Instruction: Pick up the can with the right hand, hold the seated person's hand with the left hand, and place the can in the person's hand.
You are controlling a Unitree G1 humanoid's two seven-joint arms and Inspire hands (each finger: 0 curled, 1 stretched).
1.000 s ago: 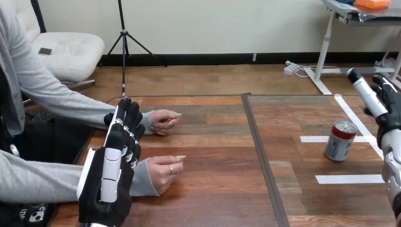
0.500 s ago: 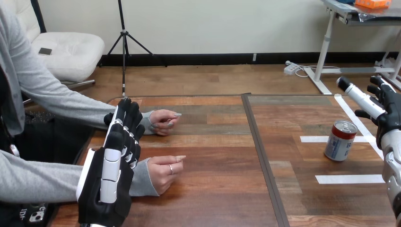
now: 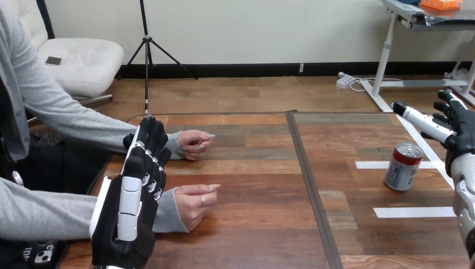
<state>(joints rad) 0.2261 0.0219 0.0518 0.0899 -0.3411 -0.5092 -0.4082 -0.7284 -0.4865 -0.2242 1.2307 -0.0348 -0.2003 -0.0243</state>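
Observation:
A red, white and blue can stands upright on the right part of the wooden table. My right hand hangs open just right of and above the can, its thumb stretched out over the can's top without touching it. My left hand is raised at the lower left with straight fingers, in front of the person's grey-sleeved forearms. The person's nearer hand rests loosely curled on the table right of my left hand. Their farther hand lies on the table behind it.
White tape strips mark the table around the can. A dark seam runs front to back through the table's middle.
My right hand's thumb has swung left and lower, reaching out over the can. The left hand, the can and the person's hands have stayed put.

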